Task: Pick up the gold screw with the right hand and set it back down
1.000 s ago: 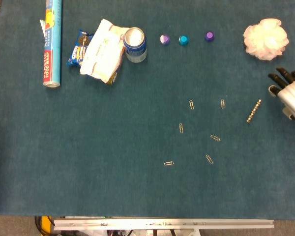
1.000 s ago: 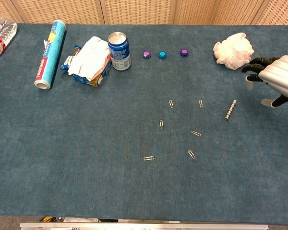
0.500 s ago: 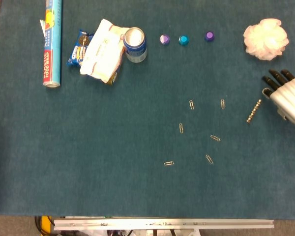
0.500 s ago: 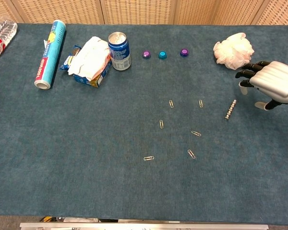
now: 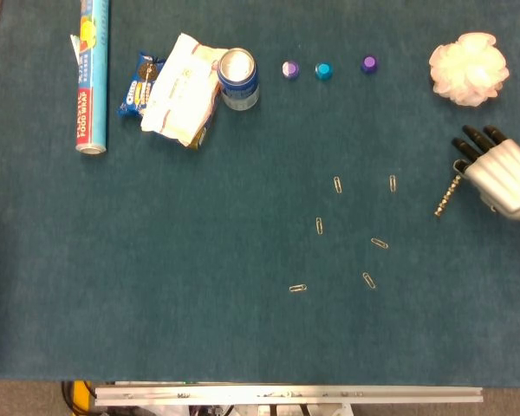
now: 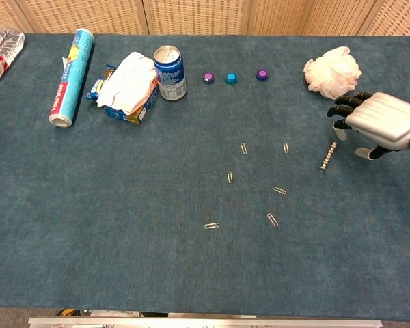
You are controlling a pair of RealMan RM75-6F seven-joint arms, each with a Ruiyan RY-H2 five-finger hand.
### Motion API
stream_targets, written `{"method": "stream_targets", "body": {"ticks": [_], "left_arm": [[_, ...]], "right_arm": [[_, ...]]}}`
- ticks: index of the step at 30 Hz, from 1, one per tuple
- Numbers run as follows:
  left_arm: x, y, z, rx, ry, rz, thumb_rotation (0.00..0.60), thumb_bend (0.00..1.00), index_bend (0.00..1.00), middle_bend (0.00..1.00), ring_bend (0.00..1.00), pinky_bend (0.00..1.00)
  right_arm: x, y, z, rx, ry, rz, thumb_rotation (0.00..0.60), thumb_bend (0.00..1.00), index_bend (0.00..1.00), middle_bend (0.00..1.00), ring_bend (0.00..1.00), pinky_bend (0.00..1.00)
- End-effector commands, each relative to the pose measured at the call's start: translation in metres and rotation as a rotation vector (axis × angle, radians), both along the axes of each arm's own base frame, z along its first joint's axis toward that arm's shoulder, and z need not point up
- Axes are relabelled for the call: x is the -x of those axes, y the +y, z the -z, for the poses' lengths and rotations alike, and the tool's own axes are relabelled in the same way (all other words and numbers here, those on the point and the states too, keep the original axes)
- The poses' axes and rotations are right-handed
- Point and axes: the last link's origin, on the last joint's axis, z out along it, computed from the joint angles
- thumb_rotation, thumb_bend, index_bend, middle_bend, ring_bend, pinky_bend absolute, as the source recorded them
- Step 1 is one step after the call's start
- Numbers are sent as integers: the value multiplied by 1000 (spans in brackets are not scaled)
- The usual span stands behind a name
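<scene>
The gold screw [image 5: 445,198] [image 6: 327,156] lies flat on the blue cloth at the right, angled slightly. My right hand [image 5: 496,172] [image 6: 374,121] hovers just right of the screw's far end, palm down, with its dark fingers spread and nothing in them. In the head view its fingertips reach over the top end of the screw; whether they touch it I cannot tell. My left hand appears in neither view.
A white mesh puff [image 5: 469,56] [image 6: 333,71] lies just beyond the hand. Several paper clips [image 5: 379,243] are scattered left of the screw. Three bottle caps [image 5: 323,70], a blue can [image 5: 237,78], snack packets [image 5: 180,87] and a wrap roll [image 5: 93,74] line the far side.
My right hand has come down a little and moved slightly left toward the screw's far end. The screw has stayed in place.
</scene>
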Motion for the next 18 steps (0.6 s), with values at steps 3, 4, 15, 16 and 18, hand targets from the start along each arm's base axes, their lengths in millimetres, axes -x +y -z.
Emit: {"method": "stream_targets", "body": {"ticks": [3,4,15,16,18], "left_arm": [[0,0,0,-1,0,-1,600,85,373,294,221,411],[0,0,0,-1,0,-2,600,85,373,294,221,411],[1,-1,-1,-2,1,-2,600,84,373,294,221,411],[1,-1,-1,-3,1,-3,600,84,373,294,221,411],[1,-1,-1,-3,0,-2,600,84,373,294,221,411]], "right_arm": [[-2,-3,3,-1,7,-8,600,233,476,184,87,201],[-2,-3,4,0,8,-9,600,234,476,180,81,201],[-4,-6,11,-1,22,-15,600,233,476,122,20,191],[-4,-7,12,-2,23,-16,600,233,476,119,17,190],[-4,-7,13,-4,25,-16,600,233,476,112,10,190]]}}
